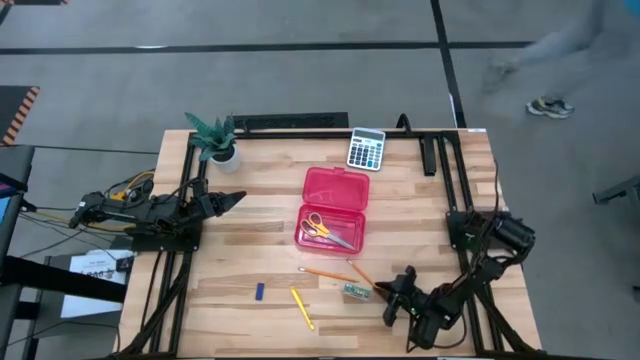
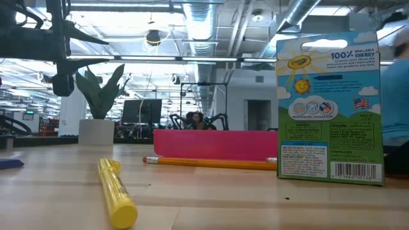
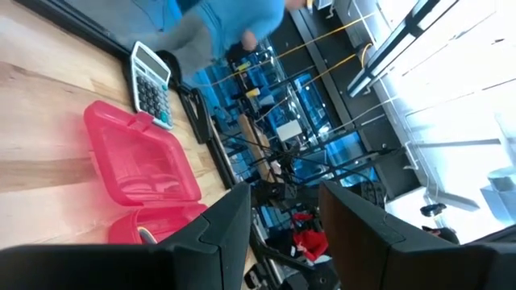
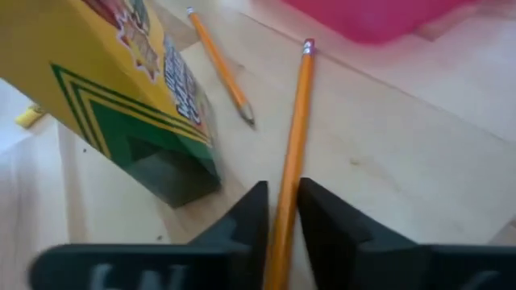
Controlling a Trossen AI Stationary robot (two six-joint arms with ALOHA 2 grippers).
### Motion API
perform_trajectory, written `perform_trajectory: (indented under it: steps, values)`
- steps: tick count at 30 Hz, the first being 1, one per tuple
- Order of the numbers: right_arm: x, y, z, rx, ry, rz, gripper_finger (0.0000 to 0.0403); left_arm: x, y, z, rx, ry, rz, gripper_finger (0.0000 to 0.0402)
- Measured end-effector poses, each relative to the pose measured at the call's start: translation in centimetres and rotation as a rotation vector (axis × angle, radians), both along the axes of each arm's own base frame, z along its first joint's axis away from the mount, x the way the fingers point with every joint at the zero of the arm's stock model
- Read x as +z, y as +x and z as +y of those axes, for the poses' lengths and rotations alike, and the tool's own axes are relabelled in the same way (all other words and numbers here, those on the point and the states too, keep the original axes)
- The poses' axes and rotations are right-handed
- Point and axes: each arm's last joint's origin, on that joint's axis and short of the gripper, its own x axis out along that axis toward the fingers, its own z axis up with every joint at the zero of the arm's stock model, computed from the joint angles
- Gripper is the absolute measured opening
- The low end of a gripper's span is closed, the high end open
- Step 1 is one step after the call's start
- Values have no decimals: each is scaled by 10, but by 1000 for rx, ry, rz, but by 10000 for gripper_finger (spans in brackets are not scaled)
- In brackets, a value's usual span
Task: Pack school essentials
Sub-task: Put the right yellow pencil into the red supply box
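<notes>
The red case [image 1: 335, 210] lies open mid-table with the yellow-orange-handled scissors [image 1: 322, 228] inside. Near the front edge lie a blue piece [image 1: 259, 291], a yellow stick [image 1: 302, 308] [image 2: 117, 191] and two orange pencils [image 1: 325, 272] [image 1: 362, 274]. The green-yellow crayon box [image 1: 355, 292] [image 2: 329, 105] [image 4: 121, 89] stands upright on its end. My right gripper [image 1: 393, 295] [image 4: 282, 217] is low, just right of the box, closing on the right-hand pencil. My left gripper [image 1: 235, 200] [image 3: 282, 217] hovers open over the table's left side, pointing at the case. My right gripper is closing on the right-hand orange pencil [image 4: 289, 173] between its two fingers, on the part away from the eraser. The fingers come low from the table's near right and lie along the pencil. Its eraser end [image 4: 307, 48] points toward the red case. The pencil is not lifted.
A grey calculator [image 1: 366, 148] [image 3: 151, 84] sits at the far edge and a potted plant [image 1: 215, 140] [image 2: 99, 102] at the far left corner. A black frame rail [image 1: 440, 150] runs along the far and right sides. A person walks on the floor beyond the table [image 1: 550, 105].
</notes>
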Motion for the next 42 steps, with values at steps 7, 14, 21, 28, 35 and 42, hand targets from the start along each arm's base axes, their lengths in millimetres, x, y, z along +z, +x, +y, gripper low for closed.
perform_trajectory:
  steps: [7, 14, 21, 28, 35, 42]
  values:
    - [1, -3, 1, 4, -7, -15, 18, 0, 0, 0, 11, -5, -2, 137]
    - [20, -3, 0, -9, 74, -12, 14, 0, 0, 0, 11, -5, -2, 137]
    - [55, -3, -10, 27, 58, 41, 12, 0, 0, 0, 11, -5, -3, 137]
    - [97, 5, -29, 65, -24, 18, 5, 0, 0, 0, 11, -3, -2, 137]
    - [128, 20, -55, 60, -67, 10, 12, 0, 0, 0, 11, 2, 0, 137]
    - [129, 16, -35, 213, 273, 103, 67, 0, 0, 0, 1, -5, -4, 137]
